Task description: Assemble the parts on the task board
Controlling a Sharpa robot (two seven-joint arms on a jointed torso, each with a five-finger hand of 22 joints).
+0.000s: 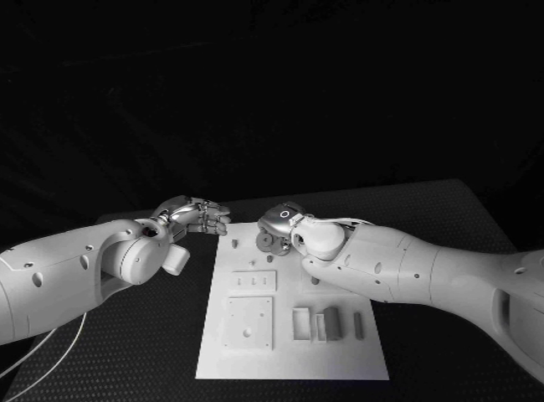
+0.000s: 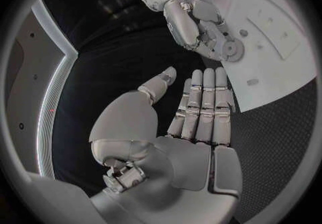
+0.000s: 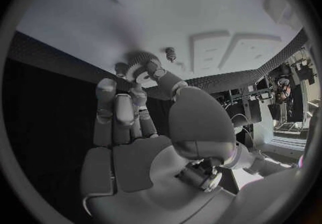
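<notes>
From the head camera I see my right robot hand (image 1: 284, 230) at the task board's (image 1: 290, 352) far edge; its wrist view reveals it pinching a gear (image 3: 139, 65) there. My left robot hand (image 1: 190, 216) hovers released beside the board.

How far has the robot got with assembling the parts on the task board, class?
Early stage, by the look of it. Nothing looks fitted yet. In hand: the right hand pinches a gear at the task board's far end. The left hand holds nothing, beside the board. Left: several small parts lie loose near the far edge.
</notes>
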